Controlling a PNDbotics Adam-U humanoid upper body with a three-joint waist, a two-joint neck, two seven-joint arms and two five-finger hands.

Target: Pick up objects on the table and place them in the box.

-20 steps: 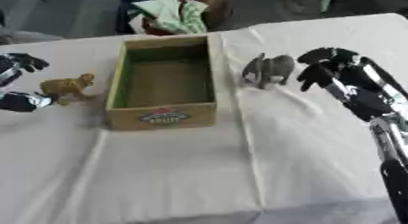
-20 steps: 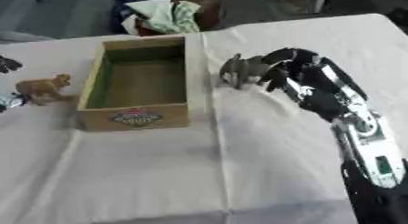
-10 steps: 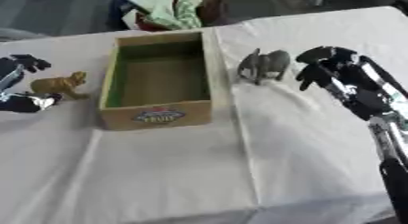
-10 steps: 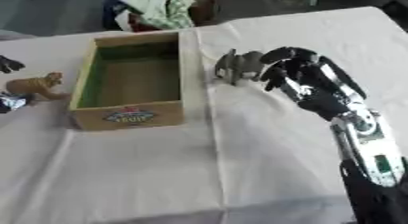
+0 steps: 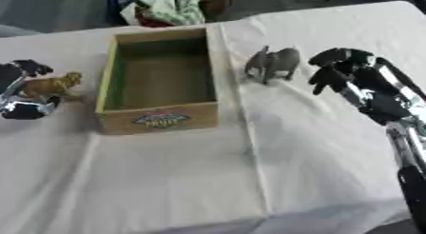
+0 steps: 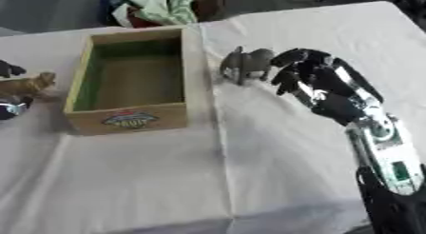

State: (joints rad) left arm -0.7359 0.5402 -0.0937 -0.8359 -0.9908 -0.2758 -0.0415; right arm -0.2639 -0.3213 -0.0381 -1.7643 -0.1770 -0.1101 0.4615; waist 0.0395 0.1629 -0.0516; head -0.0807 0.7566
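Box: wooden box [image 5: 160,81], open at the top, nothing visible inside, an oval label on its near wall; it stands left of the middle of the desk.
Elephant: grey elephant [image 5: 272,64] upright on the cloth just right of the box, apart from it.
Lion: tan lion [image 5: 52,86] left of the box, between the thumb and fingers of the left robot hand.
Left robot hand: left robot hand [image 5: 20,92] at the left edge, curled around the lion.
Right robot hand: right robot hand [image 6: 320,83] just right of the elephant, fingers bent but spread, gripping nothing.
Desk: desk [image 5: 316,147] under a white, creased cloth.
Room: a heap of cloth [image 5: 169,4] lies beyond the far edge, on a dark floor.
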